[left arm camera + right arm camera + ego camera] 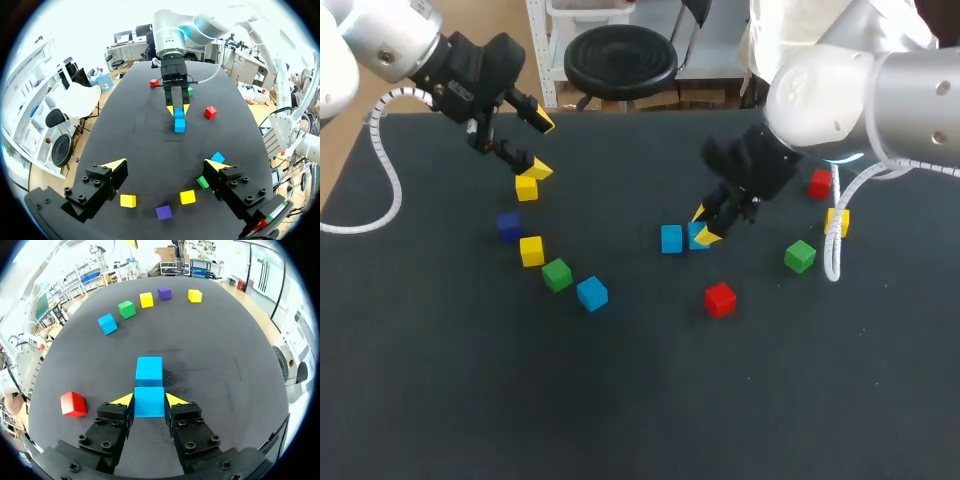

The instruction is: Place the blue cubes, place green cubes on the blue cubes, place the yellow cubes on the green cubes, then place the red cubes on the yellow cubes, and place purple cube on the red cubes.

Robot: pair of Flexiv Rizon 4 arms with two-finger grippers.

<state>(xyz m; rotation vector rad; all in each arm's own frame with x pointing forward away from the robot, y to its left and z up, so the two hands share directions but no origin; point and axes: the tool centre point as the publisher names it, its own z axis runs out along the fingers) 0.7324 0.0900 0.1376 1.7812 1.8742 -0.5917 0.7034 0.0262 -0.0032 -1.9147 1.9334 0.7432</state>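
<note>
Your right pincer (705,230), centre of the head view, clamps a blue cube (149,401); your left pincer (542,146), upper left, gapes apart.

Plain matte black flat table top (440,400). Now three small plain sky-blue cubes (671,238) (592,293) (149,401), two green cubes (557,274) (800,256), three yellow cubes (526,187) (531,250) (837,221), two red cubes (720,299) (820,183), one deep purple cube (509,225). Left gripper (540,147), right gripper (149,401): black, bright yellow tips.

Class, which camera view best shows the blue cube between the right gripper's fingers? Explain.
The right wrist view: the blue cube is close and unobstructed, the right gripper touching two sides. The head view shows it partly hidden by that gripper; the left wrist view shows it small and far off.
</note>
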